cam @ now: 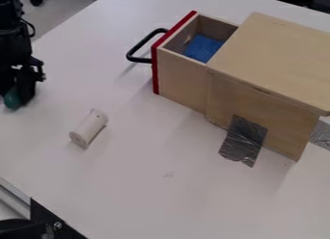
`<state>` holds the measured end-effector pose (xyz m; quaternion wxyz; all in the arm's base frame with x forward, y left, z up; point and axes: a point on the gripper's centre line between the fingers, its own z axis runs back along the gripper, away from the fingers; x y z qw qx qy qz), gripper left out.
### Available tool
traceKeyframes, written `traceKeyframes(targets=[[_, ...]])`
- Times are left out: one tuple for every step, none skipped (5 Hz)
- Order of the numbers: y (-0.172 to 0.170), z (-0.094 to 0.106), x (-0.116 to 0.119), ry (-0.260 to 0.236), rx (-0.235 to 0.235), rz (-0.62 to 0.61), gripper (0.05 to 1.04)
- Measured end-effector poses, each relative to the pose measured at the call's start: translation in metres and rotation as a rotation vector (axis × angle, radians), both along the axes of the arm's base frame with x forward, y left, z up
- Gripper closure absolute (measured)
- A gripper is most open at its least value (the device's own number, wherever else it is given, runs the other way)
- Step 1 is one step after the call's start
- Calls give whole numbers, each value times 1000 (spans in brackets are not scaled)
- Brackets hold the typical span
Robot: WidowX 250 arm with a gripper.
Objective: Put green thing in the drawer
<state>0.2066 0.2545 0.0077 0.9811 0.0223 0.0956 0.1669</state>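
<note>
My gripper [17, 95] is closed on the green thing [12, 100], at the left edge of the view, and the move turns on where the drawer [179, 68] lies from there: across the surface [138, 151], well apart, toward the right of the view and somewhat higher in it. The drawer is pulled out of the wooden box [277, 50], its red front [155, 69] and black handle [133, 53] facing my side, so the handle and front wall stand between me and the opening. I judge that I need to carry the green thing high over both, then let go above the exposed part, where a blue thing [202, 47] lies; too far and I would meet the box's top. Much of the green thing is hidden, so I cannot tell its long axis.
</note>
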Motion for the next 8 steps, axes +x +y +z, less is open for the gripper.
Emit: traceKeyframes(targets=[[-6,5,3,8,-2,-3,639],[-12,19,11,-13,-22,-4,639],[-17,39,16,-28,-7,-21,639],[-20,49,17,-29,-4,-8,639],[-26,58,29,-41,-16,-14,640],[-44,68,47,-31,-18,-38,640],[-63,77,68,-40,-21,-87,640],[-70,75,74,-36,-21,-102,640]])
